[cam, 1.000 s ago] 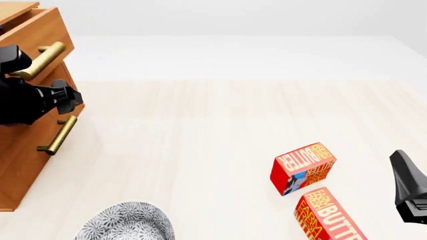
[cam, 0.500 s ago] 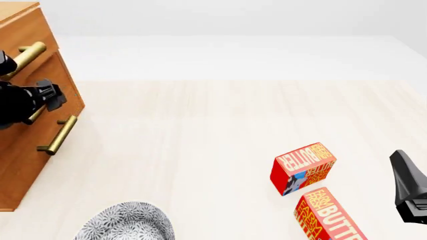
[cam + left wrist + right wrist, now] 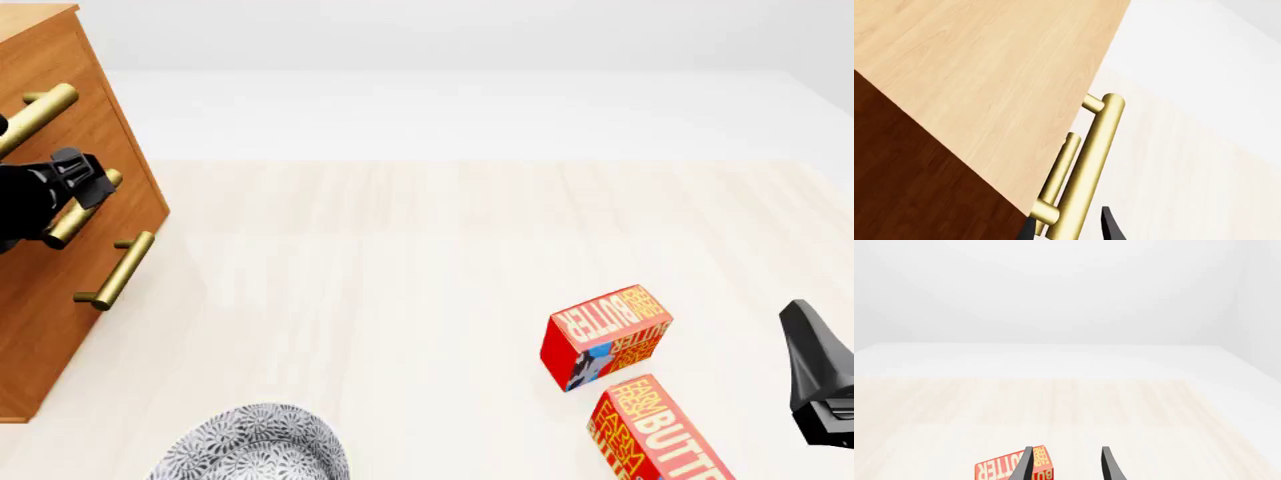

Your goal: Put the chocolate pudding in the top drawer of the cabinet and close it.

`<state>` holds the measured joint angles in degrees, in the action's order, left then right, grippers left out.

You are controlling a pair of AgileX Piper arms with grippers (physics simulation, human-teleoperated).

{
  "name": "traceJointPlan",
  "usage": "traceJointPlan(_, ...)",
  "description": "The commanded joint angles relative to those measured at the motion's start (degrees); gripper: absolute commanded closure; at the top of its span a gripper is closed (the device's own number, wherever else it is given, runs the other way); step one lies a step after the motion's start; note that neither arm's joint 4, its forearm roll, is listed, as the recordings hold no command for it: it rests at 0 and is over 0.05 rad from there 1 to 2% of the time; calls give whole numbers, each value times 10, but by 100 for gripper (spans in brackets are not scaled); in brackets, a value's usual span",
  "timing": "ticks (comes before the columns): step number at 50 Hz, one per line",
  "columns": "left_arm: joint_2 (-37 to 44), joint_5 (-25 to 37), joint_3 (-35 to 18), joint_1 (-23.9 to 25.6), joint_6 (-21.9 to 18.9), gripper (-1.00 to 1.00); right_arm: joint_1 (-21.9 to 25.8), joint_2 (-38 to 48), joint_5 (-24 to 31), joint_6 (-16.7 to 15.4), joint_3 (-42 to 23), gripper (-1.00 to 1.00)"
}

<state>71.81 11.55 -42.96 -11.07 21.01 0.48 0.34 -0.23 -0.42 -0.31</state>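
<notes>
Top drawer (image 3: pixel 47 120): over the last second its front goes from standing well proud of the cabinet (image 3: pixel 60 300) to sitting flush with the lower drawer front. The upper brass handle (image 3: pixel 34 115) now lines up above the lower handle (image 3: pixel 118 270). Judgement: the closing push is essentially complete.

Left gripper (image 3: pixel 87 180) is at the cabinet face, between the two handles in the front view. In the left wrist view its dark fingertips (image 3: pixel 1111 227) sit either side of the near end of a brass bar, jaws apart by about the bar's width; I cannot tell whether they pinch it or merely straddle it.

Chocolate pudding: not visible in any view. With the drawer shut, it is presumably inside, but that is inference only.

Right gripper (image 3: pixel 1066 465) is idle, well away from the cabinet, jaws parted, holding nothing. Just beyond it lies a butter box (image 3: pixel 603 335), with a second butter box (image 3: pixel 654 435) beside that.
</notes>
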Motion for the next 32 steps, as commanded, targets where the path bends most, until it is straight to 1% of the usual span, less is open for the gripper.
traceJointPlan(1,-1,-3,25,-72,35,-100,-1,-1,0,0,0,-100)
traceJointPlan(2,-30,14,23,-69,34,-100,0,-1,0,0,0,-100)
traceJointPlan(3,-30,14,23,-69,34,-100,0,-1,0,0,0,-100)
traceJointPlan(5,-85,36,22,-60,40,-100,-1,0,0,0,1,-100)
traceJointPlan(6,-102,56,10,-67,29,-100,0,-1,0,0,0,-100)
traceJointPlan(7,-114,73,-8,-85,12,-100,0,0,0,0,1,-100)
traceJointPlan(8,-137,91,-18,-87,7,-100,0,-1,0,0,0,-100)
traceJointPlan(10,-187,132,-42,-82,-1,-100,0,-1,0,0,0,-100)
traceJointPlan(11,-187,133,-42,-82,-1,-100,0,-1,0,0,0,-100)
traceJointPlan(13,-220,168,-66,-81,-5,-100,0,0,0,0,1,-100)
traceJointPlan(14,-241,185,-72,-63,1,-100,0,-1,0,0,0,-100)
traceJointPlan(15,-244,193,-83,-72,-9,-100,0,-1,0,0,1,-100)
traceJointPlan(16,-249,208,-103,-90,-27,-100,-1,-1,0,0,0,-100)
traceJointPlan(18,-274,235,-120,-70,-21,-100,0,-1,0,0,0,-100)
traceJointPlan(23,-308,284,-171,-67,-33,-100,0,-1,0,0,1,-100)
traceJointPlan(25,-312,291,-177,-65,-35,-100,0,-1,0,0,0,-100)
traceJointPlan(26,-327,308,-189,-42,-33,-100,0,-1,0,0,0,-100)
traceJointPlan(27,-329,315,-195,-42,-33,-100,0,-1,0,0,1,-100)
traceJointPlan(28,-332,320,-207,-52,-42,-100,0,-1,0,0,0,-100)
traceJointPlan(30,-341,336,-222,-47,-45,-100,-1,-1,0,0,0,-100)
traceJointPlan(32,-349,350,-245,-57,-60,-100,0,-1,0,0,1,-100)
